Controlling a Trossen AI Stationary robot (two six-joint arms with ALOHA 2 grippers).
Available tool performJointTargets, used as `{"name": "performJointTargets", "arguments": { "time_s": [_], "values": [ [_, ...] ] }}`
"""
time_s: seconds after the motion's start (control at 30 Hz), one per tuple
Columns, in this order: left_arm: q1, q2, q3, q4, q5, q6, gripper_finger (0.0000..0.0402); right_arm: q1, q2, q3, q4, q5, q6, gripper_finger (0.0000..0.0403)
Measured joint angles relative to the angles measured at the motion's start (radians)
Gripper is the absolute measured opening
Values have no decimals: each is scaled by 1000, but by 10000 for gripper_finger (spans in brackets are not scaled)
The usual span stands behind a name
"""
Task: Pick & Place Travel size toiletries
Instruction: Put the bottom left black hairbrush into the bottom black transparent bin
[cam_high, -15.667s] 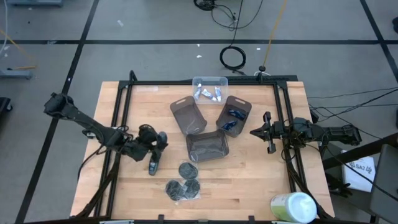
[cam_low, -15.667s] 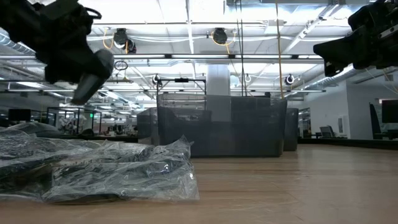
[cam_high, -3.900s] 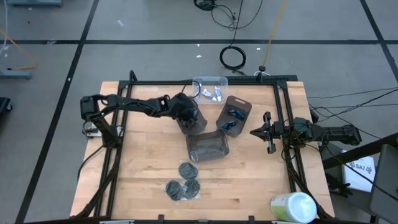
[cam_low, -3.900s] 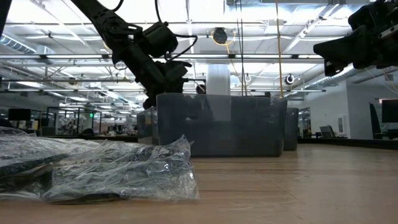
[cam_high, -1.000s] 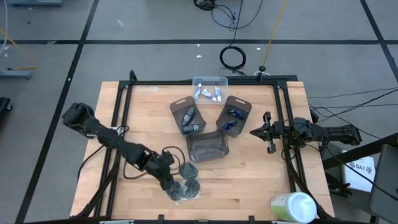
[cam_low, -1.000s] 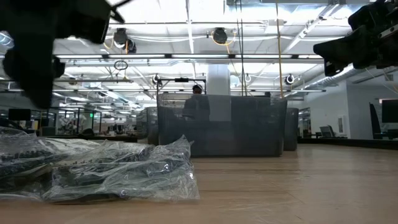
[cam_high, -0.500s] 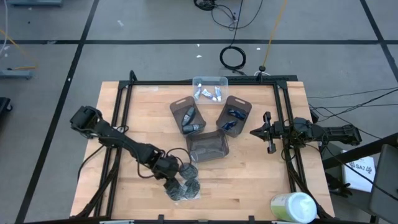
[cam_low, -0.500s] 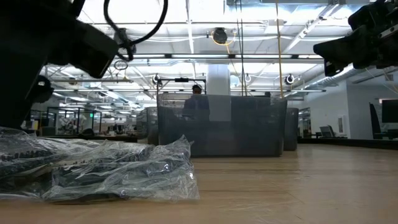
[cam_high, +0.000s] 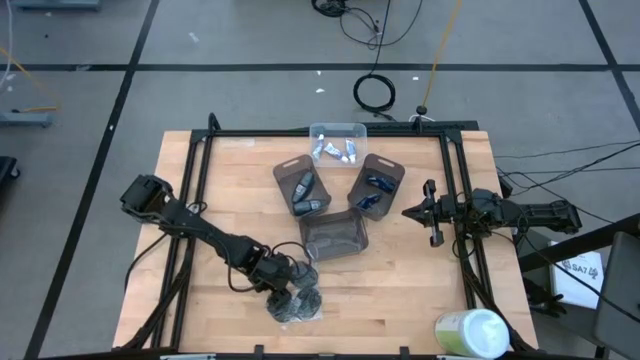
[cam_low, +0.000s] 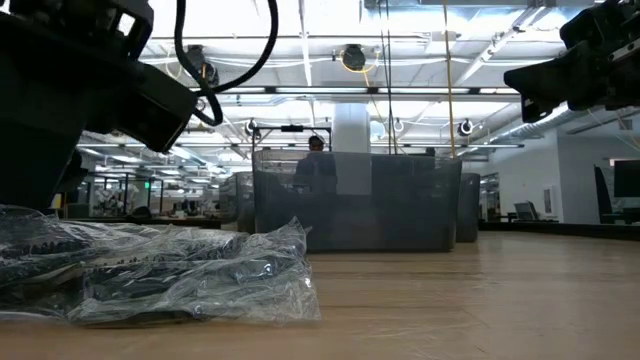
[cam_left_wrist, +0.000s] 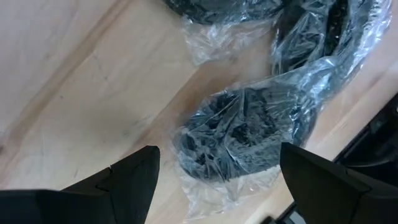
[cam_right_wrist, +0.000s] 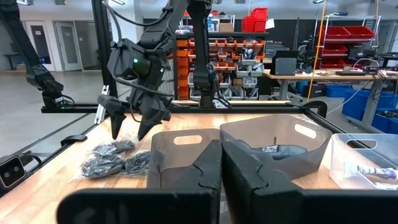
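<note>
Jaws of the left gripper (cam_high: 288, 292) stand wide apart, hanging just above the dark-grey round discs (cam_high: 296, 300) at the near-middle of the wooden surface (cam_high: 400, 290). From the left wrist the two dark fingers (cam_left_wrist: 134, 177) frame one disc in crinkled clear wrap (cam_left_wrist: 239, 134), with more wrapped discs beside it — none is between the fingertips. From the right wrist the same gripper (cam_right_wrist: 134, 127) shows with its tips pointing down over the wrapped discs (cam_right_wrist: 112, 160), apart from them.

Behind the discs stand three smoky-grey trays. The empty one (cam_high: 333, 237) sits nearest them. The left tray (cam_high: 303, 188) holds two grey-blue oval sticks (cam_high: 307, 196); the right tray (cam_high: 376, 185) holds dark-blue mini bottles (cam_high: 374, 191). At the far edge a clear tray (cam_high: 337, 143) carries white tubes with coloured caps (cam_high: 335, 151).

The right gripper (cam_high: 428, 213) waits at the right side of the surface, clear of the trays, its jaws closed together on nothing — the right wrist picture shows the two fingers (cam_right_wrist: 205, 177) meeting. A pale-green-and-white round container (cam_high: 472, 333) lies at the near right corner. In the low view the wrapped discs (cam_low: 150, 270) lie at the left foreground with the grey trays (cam_low: 355, 200) behind.
</note>
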Motion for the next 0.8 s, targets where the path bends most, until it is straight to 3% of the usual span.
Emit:
{"name": "performJointTargets", "arguments": {
  "time_s": [0.17, 0.8],
  "values": [
    [-5, 10, 0, 0, 12, 0, 309, 0, 0, 0, 0, 0, 0, 4],
    [-5, 10, 0, 14, 18, 1, 153, 0, 0, 0, -1, 0, 0, 4]
  ]
}}
